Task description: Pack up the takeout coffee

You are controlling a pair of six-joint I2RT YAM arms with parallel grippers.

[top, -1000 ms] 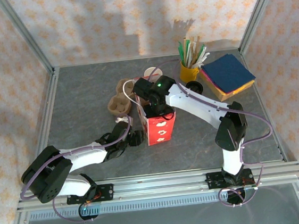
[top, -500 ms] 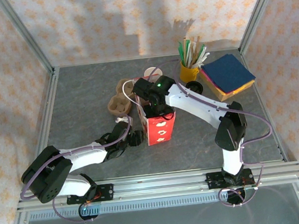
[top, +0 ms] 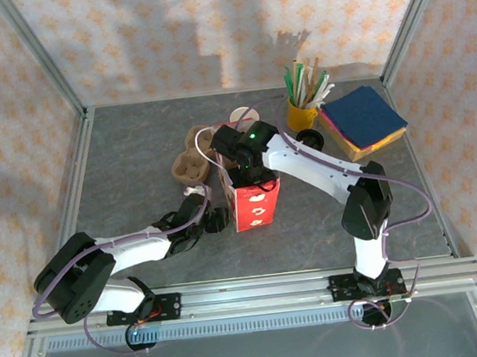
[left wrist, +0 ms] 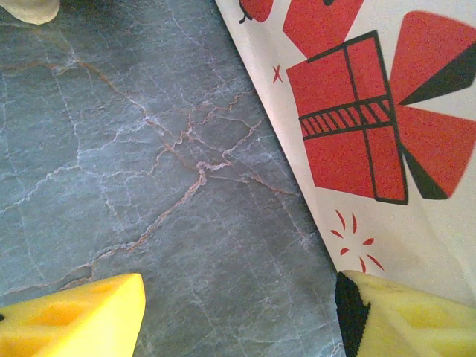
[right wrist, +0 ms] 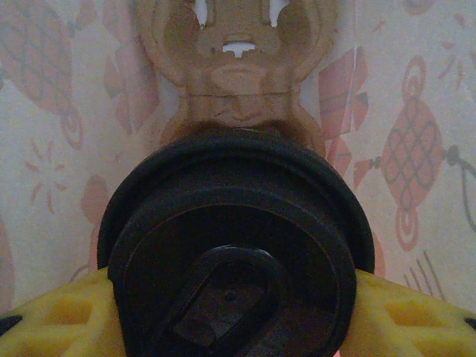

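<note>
In the right wrist view the takeout coffee [right wrist: 234, 253] shows from above as a round black lid with a sip flap; its paper wall is hidden under the lid. My right gripper [right wrist: 236, 321] is shut on it, a yellow finger pressed against each side. It hangs inside the red-and-white gift bag [top: 256, 202], above a brown cardboard carrier [right wrist: 238, 74] at the bag's bottom. From above, the right gripper [top: 251, 175] reaches down into the bag's mouth. My left gripper [left wrist: 238, 312] is open on the table beside the bag's printed wall [left wrist: 357, 111].
Brown cardboard carriers [top: 192, 162] lie left of the bag. A yellow mug of sticks [top: 302, 114], a black lid [top: 309, 139] and a stack of coloured napkins [top: 362, 120] stand at the back right. Metal rails [top: 76, 178] frame the grey table.
</note>
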